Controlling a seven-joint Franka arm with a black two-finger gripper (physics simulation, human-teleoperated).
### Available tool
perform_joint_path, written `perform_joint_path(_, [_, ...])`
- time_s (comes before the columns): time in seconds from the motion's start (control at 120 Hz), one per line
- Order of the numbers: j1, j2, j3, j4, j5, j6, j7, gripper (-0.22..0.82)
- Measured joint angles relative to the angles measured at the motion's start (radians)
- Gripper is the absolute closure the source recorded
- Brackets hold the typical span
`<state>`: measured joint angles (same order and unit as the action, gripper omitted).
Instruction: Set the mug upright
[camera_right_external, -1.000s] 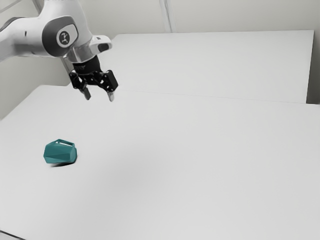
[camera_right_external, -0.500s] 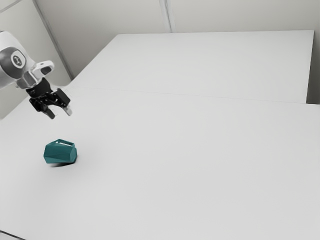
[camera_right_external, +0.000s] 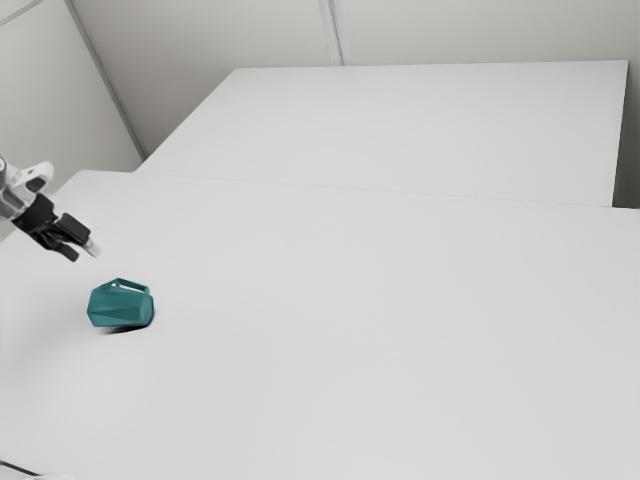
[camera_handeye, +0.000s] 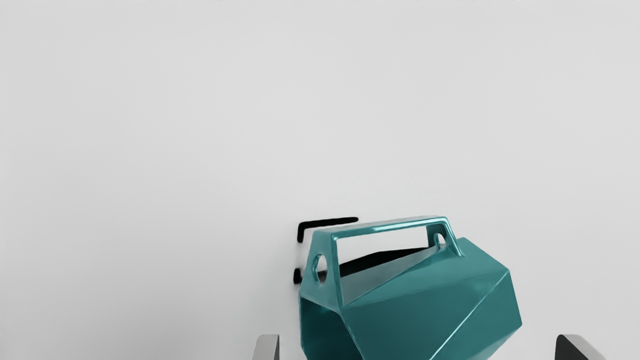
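One teal mug (camera_right_external: 121, 305) lies on its side on the table (camera_right_external: 380, 330), toward the exterior view's left, with its handle (camera_handeye: 390, 227) raised on the upper side. It is in the same spot and the same pose as in both earlier frames, so it has not been set upright.

What has changed is the arm (camera_right_external: 12, 190). The tool (camera_right_external: 83, 252) was high up and farther toward the exterior view's right at first, then came lower and leftward; now it has sunk further, close to the exterior view's left edge, and shows just above the mug, near but apart from it. Much of the arm has passed out of the exterior view.

The tool is open and holds nothing. In the wrist view its two fingertips stand wide apart, with the mug's body showing in the span between them and the dark mouth (camera_handeye: 325, 332) facing the side of one fingertip. Dark shadow (camera_handeye: 377, 260) lies on the table by the handle.
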<state>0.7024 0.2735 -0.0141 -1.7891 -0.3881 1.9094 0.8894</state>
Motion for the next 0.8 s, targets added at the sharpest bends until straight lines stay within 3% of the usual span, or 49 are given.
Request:
perform_joint_path(0.3, [0.092,0.084,0.002,0.04,-0.054,-0.071,0.097,0.0])
perform_joint_path(0.8, [0.112,0.186,0.001,0.076,-0.113,-0.168,0.122,0.0])
